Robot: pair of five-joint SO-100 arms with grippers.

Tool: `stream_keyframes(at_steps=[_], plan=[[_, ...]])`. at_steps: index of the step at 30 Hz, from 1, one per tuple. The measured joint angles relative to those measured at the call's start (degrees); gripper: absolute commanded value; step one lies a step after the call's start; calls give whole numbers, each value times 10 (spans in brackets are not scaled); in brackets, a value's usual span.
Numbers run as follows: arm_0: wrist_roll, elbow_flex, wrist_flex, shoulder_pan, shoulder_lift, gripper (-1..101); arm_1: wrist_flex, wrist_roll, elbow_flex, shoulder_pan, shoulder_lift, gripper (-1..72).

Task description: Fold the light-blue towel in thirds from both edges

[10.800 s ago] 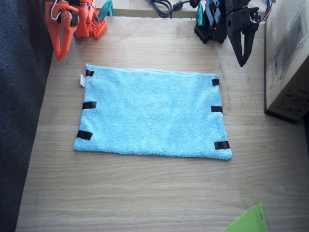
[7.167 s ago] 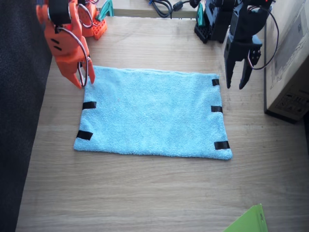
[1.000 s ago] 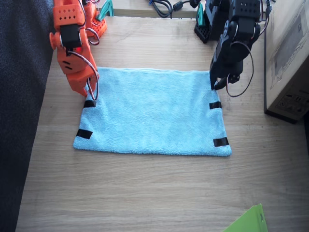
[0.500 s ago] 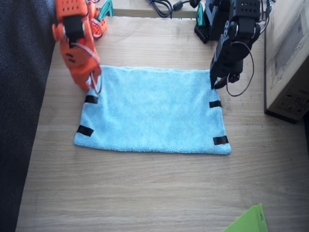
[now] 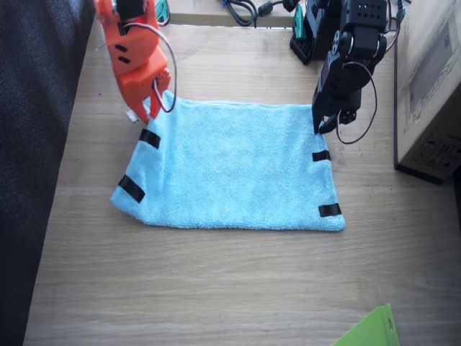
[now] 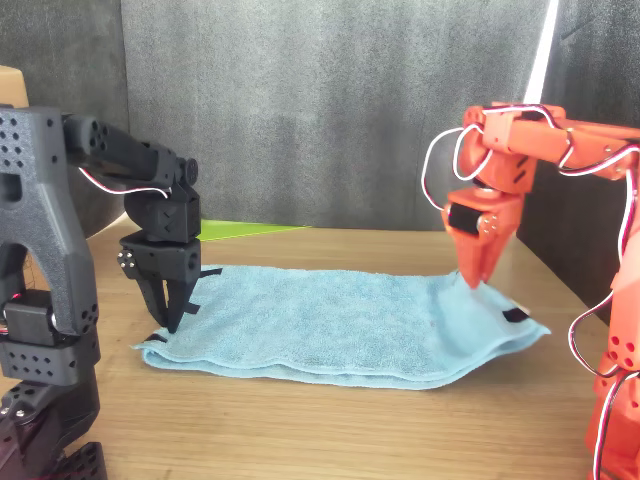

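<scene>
The light-blue towel (image 5: 238, 169) lies spread on the wooden table (image 5: 216, 288). My right gripper (image 5: 153, 115), orange, is shut on the far corner of one short edge and holds it raised. That edge's black tape strips (image 5: 150, 138) slant up off the table. In the front view the right gripper (image 6: 472, 282) pinches the lifted towel (image 6: 320, 325) from above. My left gripper (image 5: 318, 128), black, points down onto the far corner of the other edge, shut on it. It hides that edge's far strip; two strips (image 5: 321, 156) show. The left gripper (image 6: 172, 318) stays low at the table.
A cardboard box (image 5: 432, 86) stands close beside the left arm. A lime-green sheet corner (image 5: 371, 330) pokes in at the near edge. Dark cloth (image 5: 32, 144) hangs along the table's side by the right arm. Cables (image 5: 241, 9) lie at the far edge.
The right gripper has lifted its towel corner and carried it inward, so that edge's strips now slant. The left gripper has stayed at its corner.
</scene>
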Motion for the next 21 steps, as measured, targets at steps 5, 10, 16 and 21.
stream_keyframes(at_steps=[5,10,16,21], plan=[[-2,0,0,-4,0,-1,44,0,-107,30,-62,2],[-2,0,-1,-6,0,-1,53,1,-159,65,-110,2],[-2,0,1,-1,0,-1,52,-4,-197,110,-165,1],[-2,-2,2,0,0,-1,58,-4,-271,139,-187,1]])
